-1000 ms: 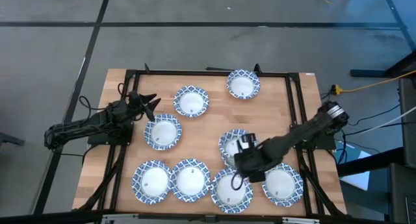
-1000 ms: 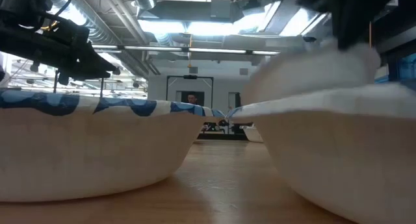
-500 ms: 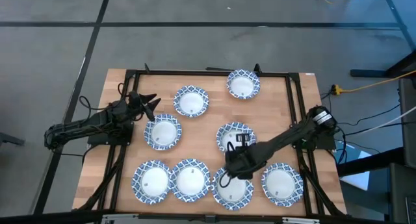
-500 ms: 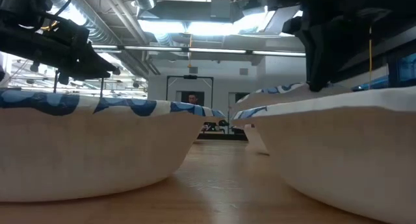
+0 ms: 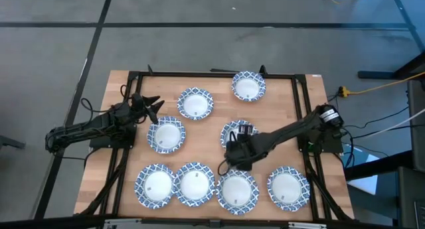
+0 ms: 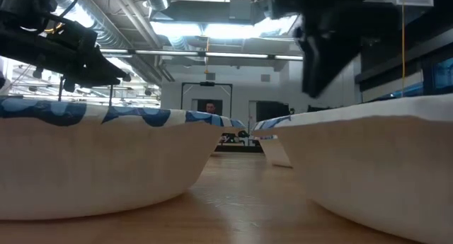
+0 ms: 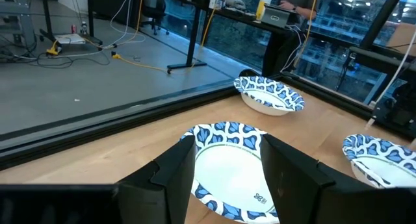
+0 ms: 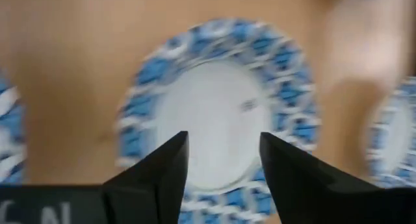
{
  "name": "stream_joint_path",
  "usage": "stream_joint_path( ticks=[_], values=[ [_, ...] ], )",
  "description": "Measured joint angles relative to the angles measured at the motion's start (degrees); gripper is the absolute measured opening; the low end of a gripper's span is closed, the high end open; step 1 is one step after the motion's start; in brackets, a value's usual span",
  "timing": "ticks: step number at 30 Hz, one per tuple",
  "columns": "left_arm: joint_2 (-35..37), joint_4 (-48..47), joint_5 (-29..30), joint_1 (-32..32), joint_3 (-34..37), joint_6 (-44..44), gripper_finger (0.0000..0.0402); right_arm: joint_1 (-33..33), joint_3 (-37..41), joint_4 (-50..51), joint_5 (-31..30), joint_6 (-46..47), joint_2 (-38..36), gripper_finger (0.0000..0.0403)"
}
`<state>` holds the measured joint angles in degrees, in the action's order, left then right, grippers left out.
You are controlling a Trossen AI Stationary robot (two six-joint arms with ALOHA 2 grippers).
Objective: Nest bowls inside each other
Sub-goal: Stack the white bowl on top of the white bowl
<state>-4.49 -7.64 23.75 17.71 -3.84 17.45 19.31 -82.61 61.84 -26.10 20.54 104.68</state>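
Observation:
Several blue-and-white patterned bowls rest on their bases on the wooden table [image 5: 126,156]. Four stand in a near row, among them one bowl [image 5: 237,191] just near of my right gripper. Others stand farther back, including a middle bowl [image 5: 234,131] and a far-left bowl [image 5: 194,103]. My right gripper [image 5: 232,161] hangs open above the middle bowl, holding nothing. Its wrist view looks down on a bowl [image 8: 218,100] past the open fingers. My left gripper [image 5: 153,104] waits open at the table's left, facing the far-left bowl [image 7: 227,165].
Black frame rails [image 5: 302,109] run along the table's edges. A bowl [image 5: 248,86] stands at the far edge and another bowl [image 5: 166,135] lies close to my left gripper. In the low view two bowls [image 6: 106,159] [image 6: 382,166] fill the foreground.
My right gripper has opened and let go of a tilted bowl, which has dropped onto the table behind the near row and settled there. The gripper has then gone toward the table's left and far edges.

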Motion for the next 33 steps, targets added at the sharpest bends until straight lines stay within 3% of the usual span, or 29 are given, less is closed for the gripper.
stream_joint_path(
  ticks=[5,11,20,27,33],
  values=[
    [0.00,0.00,-0.02,0.01,0.00,-0.02,0.0169,-7.79,-0.02,-4.07,-2.25,0.46,-3.76,0.0195],
    [0.00,0.00,-0.02,0.01,0.00,-0.04,0.0169,-18.15,-0.02,-13.53,1.87,-4.86,-8.89,0.0171],
    [0.00,-0.01,-0.02,0.01,0.00,-0.04,0.0169,-30.66,0.41,-16.60,7.25,-12.74,-17.85,0.0140],
    [0.00,0.00,-0.02,0.00,0.00,-1.79,0.0169,-41.14,7.59,-23.35,14.45,-16.98,-23.85,0.0133],
    [0.00,-0.01,0.15,0.00,0.00,-3.02,0.0169,-46.91,14.77,-28.80,12.62,-20.37,-24.86,0.0132]
  ],
)
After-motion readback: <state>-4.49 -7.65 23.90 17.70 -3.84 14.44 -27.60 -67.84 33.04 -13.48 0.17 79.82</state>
